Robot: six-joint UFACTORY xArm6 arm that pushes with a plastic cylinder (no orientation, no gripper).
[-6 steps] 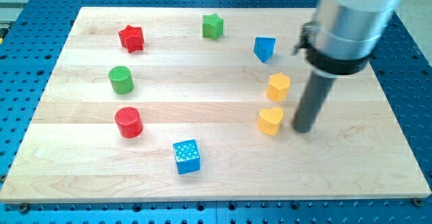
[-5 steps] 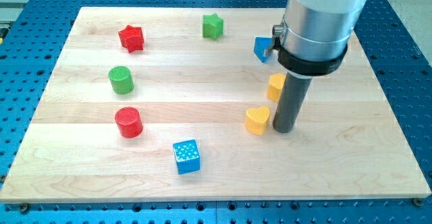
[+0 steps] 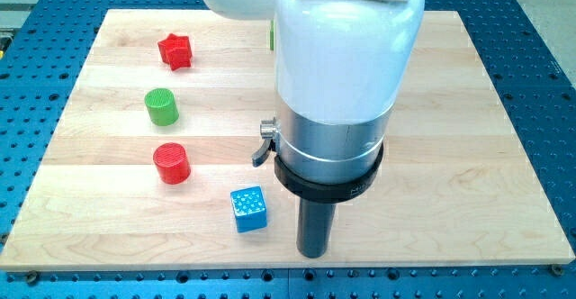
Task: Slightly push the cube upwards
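The blue cube (image 3: 248, 208) sits on the wooden board (image 3: 108, 218) near the view's bottom, left of centre. My tip (image 3: 312, 252) rests on the board to the cube's right and slightly lower, a small gap apart from it. The arm's large white and silver body covers the middle of the board. The yellow blocks and the other blue block are hidden behind it.
A red star (image 3: 175, 50) lies at the upper left. A green cylinder (image 3: 162, 106) and a red cylinder (image 3: 171, 163) stand down the left side. A sliver of a green block (image 3: 270, 36) shows beside the arm.
My tip has moved from the right of the yellow blocks down and left to beside the blue cube. On the way it pushed the yellow heart leftward. The cube has not moved.
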